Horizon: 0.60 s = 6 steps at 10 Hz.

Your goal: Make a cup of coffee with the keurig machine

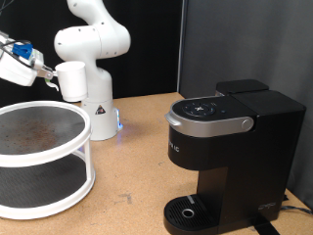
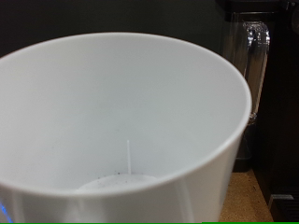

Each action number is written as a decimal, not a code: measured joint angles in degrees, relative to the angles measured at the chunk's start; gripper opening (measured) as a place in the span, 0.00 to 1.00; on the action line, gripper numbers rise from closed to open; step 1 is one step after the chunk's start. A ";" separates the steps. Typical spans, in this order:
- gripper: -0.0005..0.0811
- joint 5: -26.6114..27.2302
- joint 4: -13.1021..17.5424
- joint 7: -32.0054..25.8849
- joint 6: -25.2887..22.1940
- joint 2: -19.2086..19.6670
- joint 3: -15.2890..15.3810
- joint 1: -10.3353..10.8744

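Note:
The white cup (image 1: 72, 80) hangs in the air at the exterior view's upper left, above the white rack. My gripper (image 1: 55, 72) reaches in from the left edge and is shut on the cup's side. In the wrist view the cup's open mouth and white inside (image 2: 121, 121) fill almost the whole picture, and my fingers do not show there. The black keurig machine (image 1: 223, 137) stands at the exterior view's right with its lid down. Its round drip tray (image 1: 188, 211) is bare. A dark shiny part of the machine (image 2: 254, 65) shows past the cup's rim in the wrist view.
A white two-tier round rack (image 1: 44, 186) stands on the wooden table (image 1: 132, 166) at the exterior view's lower left. The arm's white base (image 1: 98, 108) stands behind it. A black curtain closes off the back.

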 joint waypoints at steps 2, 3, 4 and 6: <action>0.09 3.17 -1.03 1.45 1.78 -0.11 -0.02 -0.23; 0.09 8.90 -3.27 4.11 7.31 -0.85 1.71 -0.84; 0.09 13.05 -5.69 6.78 12.95 -1.98 4.47 -1.22; 0.09 18.27 -8.82 10.75 22.89 -2.84 10.15 -1.06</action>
